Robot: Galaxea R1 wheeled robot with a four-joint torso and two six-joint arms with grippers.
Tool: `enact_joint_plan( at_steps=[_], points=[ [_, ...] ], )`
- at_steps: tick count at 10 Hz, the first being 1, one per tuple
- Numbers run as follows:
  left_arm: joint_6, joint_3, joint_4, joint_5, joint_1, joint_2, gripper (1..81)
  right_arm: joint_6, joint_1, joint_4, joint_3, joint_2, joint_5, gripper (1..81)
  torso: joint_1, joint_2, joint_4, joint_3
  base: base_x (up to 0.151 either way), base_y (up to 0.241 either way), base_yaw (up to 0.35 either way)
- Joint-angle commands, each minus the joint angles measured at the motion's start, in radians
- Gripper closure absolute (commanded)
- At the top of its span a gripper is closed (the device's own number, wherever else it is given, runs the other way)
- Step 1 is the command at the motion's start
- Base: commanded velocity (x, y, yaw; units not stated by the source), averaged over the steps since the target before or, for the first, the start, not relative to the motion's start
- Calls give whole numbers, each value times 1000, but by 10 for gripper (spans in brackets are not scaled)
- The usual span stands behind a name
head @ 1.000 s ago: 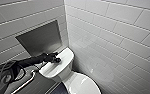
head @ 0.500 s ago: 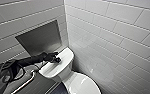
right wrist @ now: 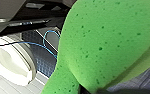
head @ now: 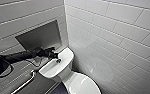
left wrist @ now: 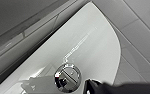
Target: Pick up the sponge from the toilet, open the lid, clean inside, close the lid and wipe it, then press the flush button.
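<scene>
The white toilet (head: 66,75) stands in the tiled corner with its lid (head: 79,85) down. The flush button (head: 58,60) sits in the centre of the tank top (head: 63,56). My left arm reaches in from the left, and my left gripper (head: 53,54) hovers shut just beside and above the button. In the left wrist view the flush button (left wrist: 67,77) is close and shiny, with a dark fingertip (left wrist: 94,85) right next to it. The bright green sponge (right wrist: 108,42) looms large in the right wrist view, pinched at its narrow end by my right gripper (right wrist: 91,90).
A grey recessed panel (head: 41,36) is set in the wall behind the tank. A metal grab bar (head: 23,83) runs along the dark ledge to the left. Tiled wall (head: 116,45) closes in on the right. A blue cable (right wrist: 49,37) and a white round object (right wrist: 11,62) lie beyond the sponge.
</scene>
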Motion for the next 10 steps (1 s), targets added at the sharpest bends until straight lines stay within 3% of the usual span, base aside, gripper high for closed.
enact_joint_plan(
  at_steps=[1, 3, 6, 7, 10],
  points=[
    [21, 237, 14, 28, -157, -197, 811, -3, -18, 2, 7, -5, -82, 811, 0, 0, 0, 0, 0, 0, 0],
    [22, 452, 30, 28, -65, -320, 811, 0, -18, 7, -7, -1, -71, 811, 0, 0, 0, 0, 0, 0, 0],
    [54, 675, 85, 14, 182, -513, 811, 0, -12, 8, -21, 4, -71, 811, 0, 0, 0, 0, 0, 0, 0],
    [61, 709, 135, 3, 301, -547, 811, 0, -11, 2, -22, 10, -71, 811, 0, 0, 0, 49, 0, 0, 0],
    [68, 733, 301, -212, 673, -566, 811, -1, -11, 2, -73, 39, -71, 811, 0, 0, 0, 126, 0, 0, 0]
  ],
)
